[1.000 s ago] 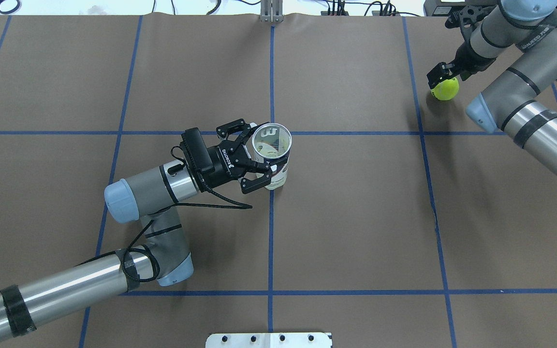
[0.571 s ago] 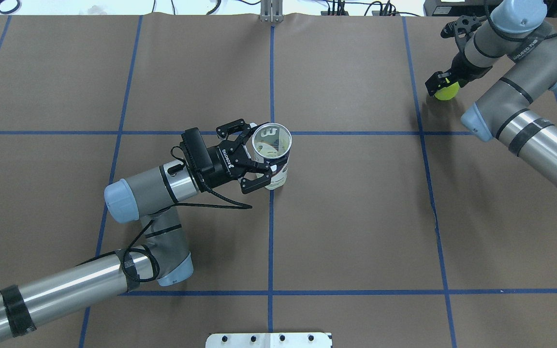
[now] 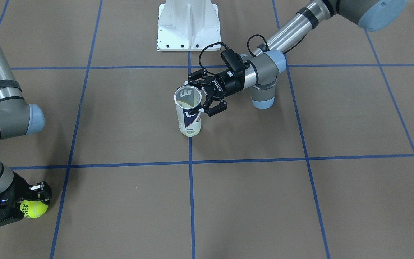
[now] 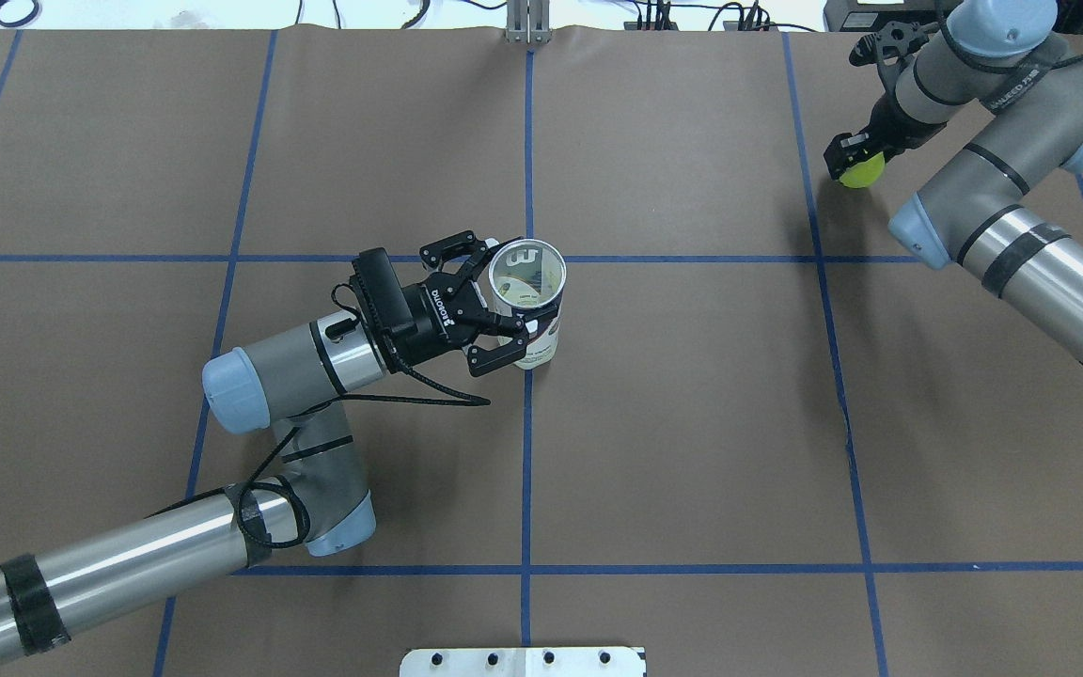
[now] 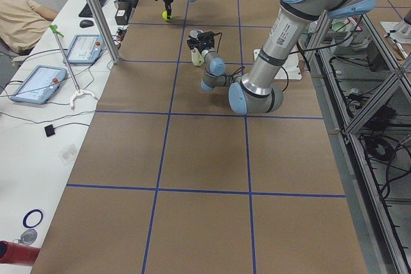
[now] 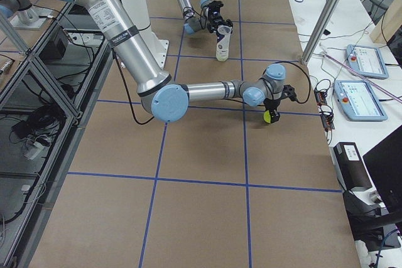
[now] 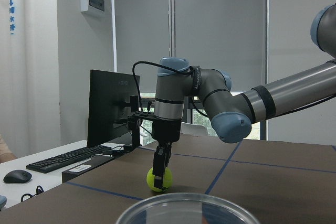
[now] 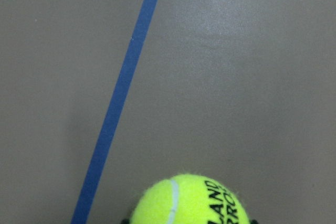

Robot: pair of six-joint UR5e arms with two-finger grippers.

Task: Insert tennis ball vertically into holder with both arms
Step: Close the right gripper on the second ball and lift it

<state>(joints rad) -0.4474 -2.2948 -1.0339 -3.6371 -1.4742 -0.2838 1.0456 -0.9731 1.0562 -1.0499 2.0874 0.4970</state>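
Near the middle of the brown surface (image 4: 692,423), the clear tennis-ball can (image 4: 541,343) stood upright with its open mouth facing up; the left gripper (image 4: 504,293) reached in sideways, its fingers clasped against the can's upper wall on both sides; at the far right corner, well apart from the can, the right gripper (image 4: 850,158) pointed down, its fingers closed around a yellow-green tennis ball (image 4: 863,172), low at the surface beside a blue tape line (image 8: 116,103).
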